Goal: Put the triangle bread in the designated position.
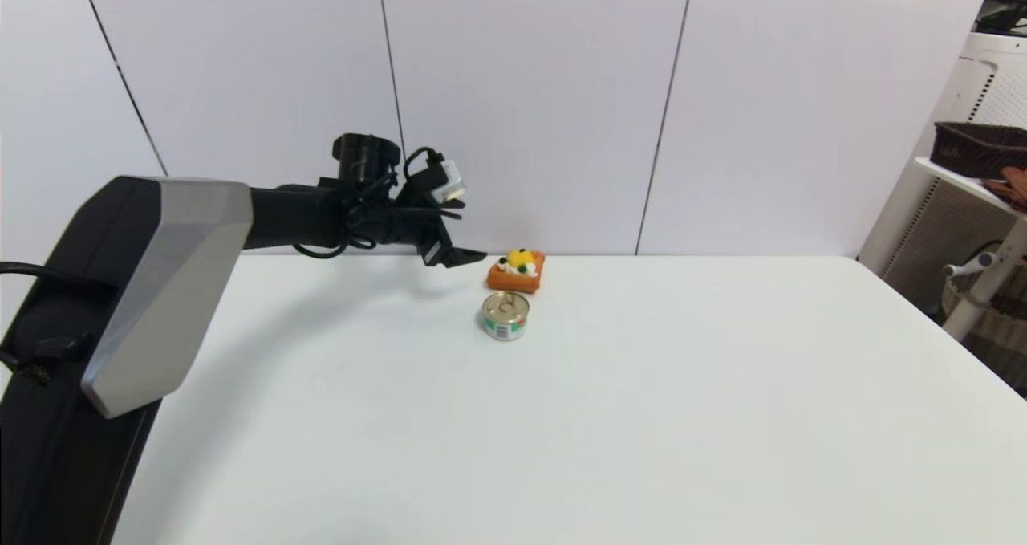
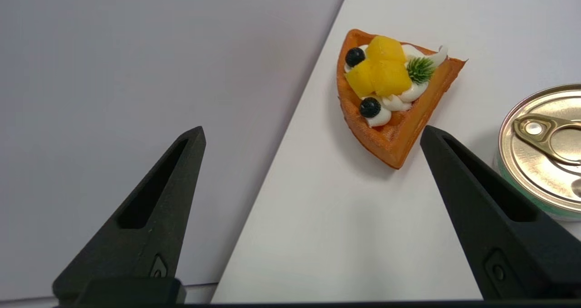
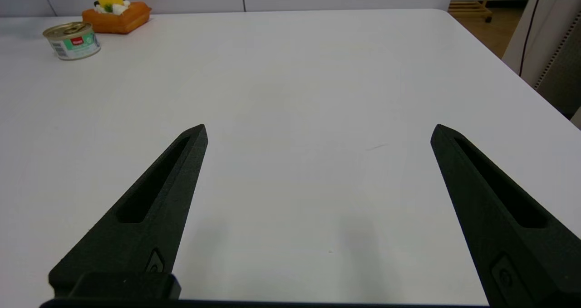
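The triangle bread [image 1: 516,270] [image 2: 390,95] [image 3: 116,13] is an orange-brown wedge topped with yellow fruit, white cream, dark berries and a green sprig. It lies flat near the table's back edge, close to the wall. My left gripper [image 1: 464,254] [image 2: 311,135] hangs open above the table just left of the bread, with nothing between its fingers. My right gripper [image 3: 317,131] is open and empty over the near right part of the table, far from the bread; it is out of the head view.
A small round gold-lidded tin can [image 1: 505,315] [image 2: 542,147] [image 3: 72,40] stands just in front of the bread. The white wall runs right behind the table's back edge. A shelf with a dark basket [image 1: 979,148] stands off the table's right side.
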Controlling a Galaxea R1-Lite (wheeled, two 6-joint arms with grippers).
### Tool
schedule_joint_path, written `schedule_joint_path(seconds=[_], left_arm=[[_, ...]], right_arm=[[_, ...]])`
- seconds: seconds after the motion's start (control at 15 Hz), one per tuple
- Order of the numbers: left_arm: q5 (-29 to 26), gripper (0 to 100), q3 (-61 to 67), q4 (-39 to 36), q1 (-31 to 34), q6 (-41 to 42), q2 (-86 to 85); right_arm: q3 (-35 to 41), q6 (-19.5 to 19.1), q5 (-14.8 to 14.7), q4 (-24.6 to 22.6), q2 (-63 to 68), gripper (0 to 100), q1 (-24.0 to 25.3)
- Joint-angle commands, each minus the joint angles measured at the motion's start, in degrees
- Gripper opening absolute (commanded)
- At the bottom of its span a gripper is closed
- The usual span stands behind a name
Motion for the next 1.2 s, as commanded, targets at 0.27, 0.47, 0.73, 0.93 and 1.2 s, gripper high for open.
schedule_joint_path(seconds=[0.27,0.47,0.73,0.93,1.2], left_arm=[[0.5,100,14.2,12.9,2.4,-0.2,-25.7],[0.9,100,25.1,12.9,2.8,-4.2,-38.7],[2.9,100,39.2,12.4,5.2,-10.9,-56.3],[2.9,100,51.7,10.1,10.7,-16.6,-69.6],[7.9,100,69.3,5.2,15.0,-30.1,-88.4]], right_arm=[[0.0,0.0,0.0,0.0,0.1,100,0.0],[0.0,0.0,0.0,0.0,0.1,100,0.0],[0.0,0.0,0.0,0.0,0.1,100,0.0],[0.0,0.0,0.0,0.0,0.1,100,0.0],[0.0,0.0,0.0,0.0,0.1,100,0.0]])
